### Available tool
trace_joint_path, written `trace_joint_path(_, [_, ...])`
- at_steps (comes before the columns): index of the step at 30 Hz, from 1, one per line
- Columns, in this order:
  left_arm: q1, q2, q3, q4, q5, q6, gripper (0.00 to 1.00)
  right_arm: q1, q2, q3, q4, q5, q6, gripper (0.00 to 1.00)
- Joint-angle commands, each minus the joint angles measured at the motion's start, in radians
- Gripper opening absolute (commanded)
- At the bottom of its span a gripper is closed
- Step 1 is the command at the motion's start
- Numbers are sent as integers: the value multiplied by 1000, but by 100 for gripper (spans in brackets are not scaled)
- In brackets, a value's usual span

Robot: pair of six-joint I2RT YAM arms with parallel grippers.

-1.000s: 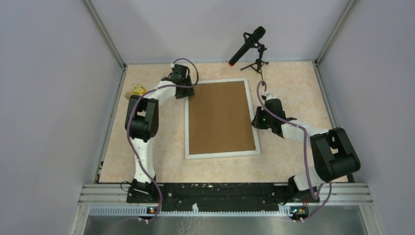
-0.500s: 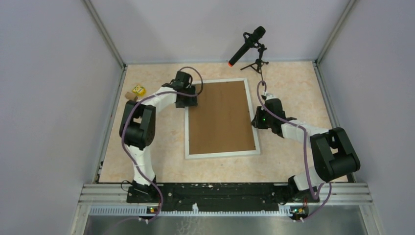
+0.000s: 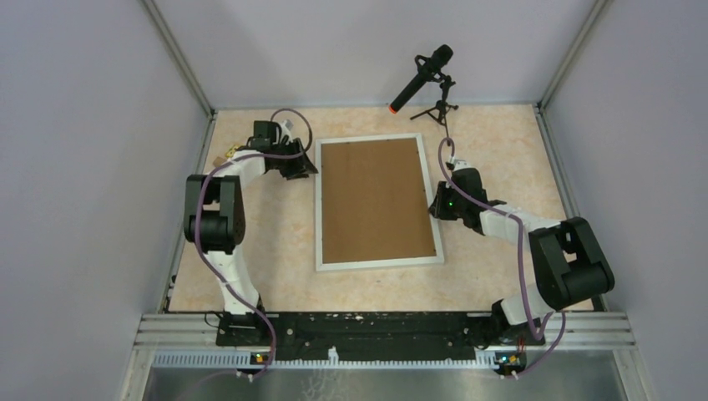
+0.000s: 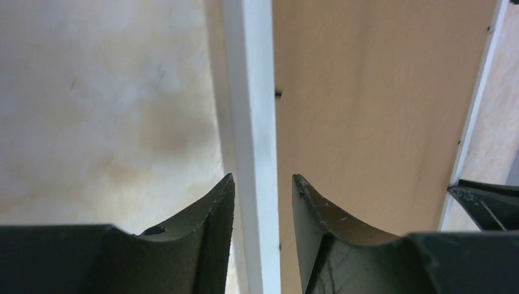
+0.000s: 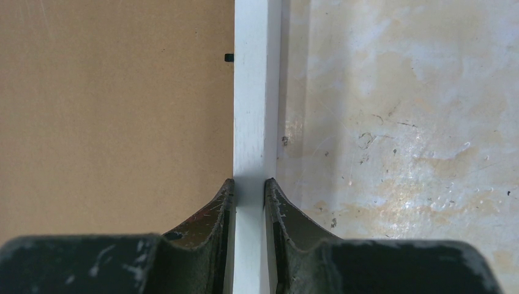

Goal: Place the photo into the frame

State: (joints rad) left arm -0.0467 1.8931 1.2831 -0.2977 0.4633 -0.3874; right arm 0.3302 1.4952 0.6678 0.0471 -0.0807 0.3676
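The frame point(image 3: 378, 264), thin white moulding, lies flat on the table with a plain brown backing board point(image 3: 376, 200) filling it. The photo is hidden. My right gripper point(image 3: 434, 205) is at the frame's right side; in the right wrist view it point(image 5: 249, 180) is shut on the white moulding point(image 5: 256, 92). My left gripper point(image 3: 305, 165) is by the upper part of the frame's left side. In the left wrist view its jaws point(image 4: 263, 177) stand open astride the moulding point(image 4: 254, 92), with a gap at the finger on the board's side.
A black microphone on a small tripod point(image 3: 424, 77) stands at the back, just beyond the frame's top right corner. A small yellow-brown object point(image 3: 224, 156) lies by the left wall, partly behind the left arm. Grey walls enclose the table on three sides.
The left arm has swung left, off the board's top-left corner to the frame's left edge, and its jaws have narrowed. The right arm and the frame have not moved.
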Motion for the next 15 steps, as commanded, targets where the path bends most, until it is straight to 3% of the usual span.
trace_joint_path(1, [-8, 103, 137, 56, 63, -12, 44, 25, 76, -34, -79, -57, -16, 0])
trace_joint_path(8, [-8, 164, 169, 50, 34, -1, 38, 24, 82, -31, -77, -68, -16, 0])
trace_joint_path(15, [-15, 208, 198, 41, 19, -4, 38, 24, 90, -30, -77, -69, -16, 0])
